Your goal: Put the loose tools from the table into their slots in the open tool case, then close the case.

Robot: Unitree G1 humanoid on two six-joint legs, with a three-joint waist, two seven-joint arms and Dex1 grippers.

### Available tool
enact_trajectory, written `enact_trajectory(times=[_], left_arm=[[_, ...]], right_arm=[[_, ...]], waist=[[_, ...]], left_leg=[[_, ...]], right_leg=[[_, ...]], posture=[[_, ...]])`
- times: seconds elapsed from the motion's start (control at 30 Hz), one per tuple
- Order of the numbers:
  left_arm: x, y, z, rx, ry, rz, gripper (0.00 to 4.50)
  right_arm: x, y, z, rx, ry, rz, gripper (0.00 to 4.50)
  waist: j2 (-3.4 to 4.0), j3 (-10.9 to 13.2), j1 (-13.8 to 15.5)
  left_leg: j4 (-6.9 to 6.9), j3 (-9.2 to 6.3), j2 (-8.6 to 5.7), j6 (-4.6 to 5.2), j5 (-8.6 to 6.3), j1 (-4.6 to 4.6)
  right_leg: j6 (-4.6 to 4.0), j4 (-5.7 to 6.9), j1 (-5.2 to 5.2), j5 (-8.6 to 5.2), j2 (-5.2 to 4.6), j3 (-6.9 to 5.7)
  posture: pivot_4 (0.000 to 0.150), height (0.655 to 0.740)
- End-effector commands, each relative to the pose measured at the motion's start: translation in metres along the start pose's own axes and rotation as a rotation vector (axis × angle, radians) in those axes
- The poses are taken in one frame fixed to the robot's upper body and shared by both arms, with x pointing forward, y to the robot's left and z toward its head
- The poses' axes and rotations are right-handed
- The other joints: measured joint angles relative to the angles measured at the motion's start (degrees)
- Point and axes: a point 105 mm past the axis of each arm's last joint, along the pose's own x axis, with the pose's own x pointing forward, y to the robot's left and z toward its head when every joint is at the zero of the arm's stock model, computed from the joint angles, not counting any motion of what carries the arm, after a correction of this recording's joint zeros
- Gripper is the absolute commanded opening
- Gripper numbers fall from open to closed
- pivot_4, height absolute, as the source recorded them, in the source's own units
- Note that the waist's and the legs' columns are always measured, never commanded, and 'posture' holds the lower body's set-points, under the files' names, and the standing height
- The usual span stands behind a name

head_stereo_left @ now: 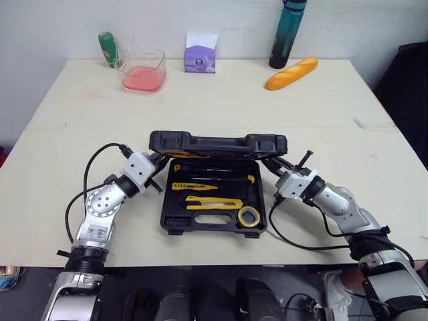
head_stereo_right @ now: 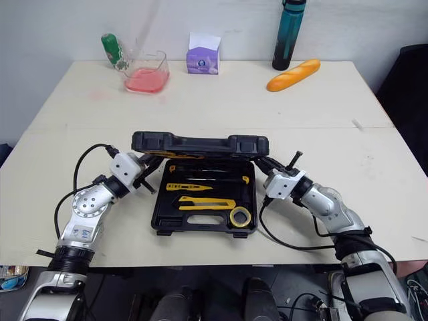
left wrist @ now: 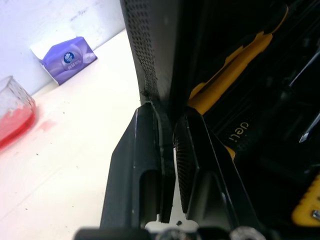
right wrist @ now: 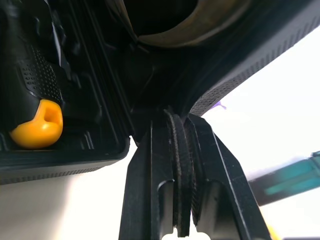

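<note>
The black tool case [head_stereo_left: 168, 225] lies open in the middle of the table, and its lid [head_stereo_left: 217, 143] stands tilted partway over the tray. Inside lie a yellow utility knife [head_stereo_left: 214, 202], a yellow-handled screwdriver [head_stereo_left: 190, 186] and a roll of yellow tape. My left gripper [head_stereo_left: 159, 160] is shut on the lid's left edge; the left wrist view shows that edge [left wrist: 150, 50] pinched between the fingers [left wrist: 135, 150]. My right gripper [head_stereo_left: 271, 164] is shut on the lid's right edge [right wrist: 240, 70], beside a yellow handle tip [right wrist: 36, 127].
Along the far edge of the table stand a green bottle [head_stereo_left: 108, 48], a clear container of pink liquid [head_stereo_left: 143, 71], a purple tissue box [head_stereo_left: 200, 53] and a teal bottle [head_stereo_left: 287, 33]. A bread loaf [head_stereo_left: 291, 72] lies at the far right.
</note>
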Motion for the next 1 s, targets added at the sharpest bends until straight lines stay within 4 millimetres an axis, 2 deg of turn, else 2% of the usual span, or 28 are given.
enact_trajectory(times=[0.03, 0.1, 0.17, 0.2, 0.23, 0.3, 0.4, 0.53, 0.67, 0.7, 0.73, 0.8, 0.9, 0.97, 1.0], left_arm=[[-0.015, 0.009, 0.0, -0.008, 0.017, 0.005, 1.69], [-0.02, 0.008, -0.001, 0.001, 0.032, -0.009, 2.64], [-0.038, 0.008, -0.004, 0.021, 0.083, -0.047, 3.57], [-0.053, 0.009, -0.003, 0.007, 0.109, -0.068, 4.01], [-0.067, 0.013, 0.0, -0.031, 0.127, -0.055, 4.04], [-0.085, 0.017, 0.005, -0.074, 0.151, -0.037, 4.04], [-0.096, 0.016, 0.009, -0.097, 0.177, -0.05, 4.04], [-0.101, 0.02, 0.014, -0.152, 0.17, -0.042, 4.04], [-0.093, 0.033, 0.023, -0.207, 0.135, -0.029, 4.04], [-0.087, 0.035, 0.024, -0.216, 0.128, -0.042, 4.04], [-0.083, 0.036, 0.025, -0.223, 0.124, -0.053, 4.04], [-0.076, 0.04, 0.027, -0.211, 0.117, -0.064, 4.04], [-0.062, 0.046, 0.024, -0.225, 0.129, -0.084, 3.16], [-0.055, 0.048, 0.023, -0.237, 0.131, -0.088, 2.22], [-0.051, 0.049, 0.021, -0.249, 0.133, -0.09, 1.82]], right_arm=[[-0.02, 0.018, -0.014, 0.051, 0.078, 0.145, 1.13], [-0.022, 0.014, -0.012, 0.063, 0.077, 0.14, 2.2], [-0.029, 0.009, -0.01, 0.109, 0.088, 0.154, 3.22], [-0.037, 0.005, -0.008, 0.15, 0.095, 0.167, 3.75], [-0.046, 0.005, -0.007, 0.199, 0.113, 0.198, 4.21], [-0.061, 0.004, -0.005, 0.287, 0.144, 0.236, 4.21], [-0.075, -0.003, -0.003, 0.382, 0.187, 0.222, 4.21], [-0.087, -0.001, 0.006, 0.451, 0.209, 0.286, 4.21], [-0.1, 0.006, 0.018, 0.603, 0.245, 0.346, 4.21], [-0.103, 0.011, 0.025, 0.646, 0.233, 0.383, 3.84], [-0.104, 0.014, 0.031, 0.677, 0.224, 0.41, 3.69], [-0.106, 0.017, 0.037, 0.708, 0.22, 0.437, 2.96], [-0.11, 0.028, 0.046, 0.739, 0.232, 0.5, 1.28], [-0.112, 0.034, 0.05, 0.754, 0.239, 0.529, 0.19], [-0.114, 0.037, 0.052, 0.755, 0.242, 0.545, 0.0]], waist=[[0.01, 0.0, 0.1], [0.01, 0.0, 0.1], [0.02, 0.0, -0.1], [0.02, 0.0, 0.0], [0.03, 0.0, -0.1], [0.04, 0.0, 0.1], [0.04, 0.0, 0.5], [0.07, 0.0, 1.0], [0.07, 0.0, 1.7], [0.07, 0.0, 1.8], [0.06, 0.0, 1.9], [0.06, 0.0, 1.9], [0.06, 0.0, 1.9], [0.06, 0.0, 1.8], [0.06, 0.0, 1.8]], left_leg=[[-0.01, -0.01, -0.01, 0.0, 0.0, 0.0], [-0.01, -0.05, -0.02, 0.02, -0.01, -0.12], [-0.01, 0.01, -0.04, 0.03, -0.01, -0.17], [-0.01, 0.01, -0.02, 0.02, -0.01, -0.17], [-0.01, 0.0, 0.0, 0.02, -0.02, -0.15], [-0.08, -0.02, 0.03, 0.0, -0.06, -0.15], [-0.02, -0.15, -0.01, 0.03, -0.06, -0.15], [0.0, -0.17, -0.14, 0.13, -0.1, -0.06], [-0.04, -0.18, -0.08, 0.05, -0.14, -0.15], [-0.03, -0.17, -0.07, 0.05, -0.14, -0.16], [-0.02, -0.17, -0.11, 0.07, -0.13, -0.17], [-0.01, -0.15, -0.14, 0.08, -0.12, -0.16], [-0.01, -0.11, -0.17, 0.1, -0.13, -0.14], [-0.03, -0.12, -0.12, 0.09, -0.13, -0.17], [-0.03, -0.12, -0.11, 0.08, -0.13, -0.17]], right_leg=[[0.0, 0.0, 0.0, 0.0, -0.02, 0.0], [0.0, -0.04, -0.05, 0.0, -0.05, -0.05], [0.0, 0.0, -0.15, 0.0, -0.1, -0.03], [0.0, 0.01, -0.16, 0.0, -0.08, -0.03], [0.0, 0.01, -0.16, 0.0, -0.08, -0.04], [-0.04, 0.02, -0.21, -0.02, -0.13, 0.0], [-0.06, -0.02, -0.08, -0.03, -0.58, -0.06], [-0.09, -0.09, -0.01, -0.01, -0.75, -0.25], [-0.1, -0.02, -0.09, -0.02, -0.66, -0.3], [-0.1, -0.03, -0.09, -0.02, -0.63, -0.31], [-0.1, -0.03, -0.09, -0.02, -0.61, -0.34], [-0.09, -0.03, -0.08, -0.01, -0.47, -0.34], [-0.08, -0.03, -0.09, 0.0, -0.38, -0.3], [-0.08, -0.05, -0.1, 0.0, -0.28, -0.3], [-0.08, -0.05, -0.1, 0.0, -0.26, -0.3]], posture=[[0.15, 0.74], [0.15, 0.74], [0.15, 0.74], [0.15, 0.74], [0.15, 0.74], [0.15, 0.74], [0.15, 0.74], [0.15, 0.74], [0.15, 0.74], [0.15, 0.74], [0.15, 0.74], [0.15, 0.74], [0.15, 0.74], [0.15, 0.74], [0.15, 0.74]])
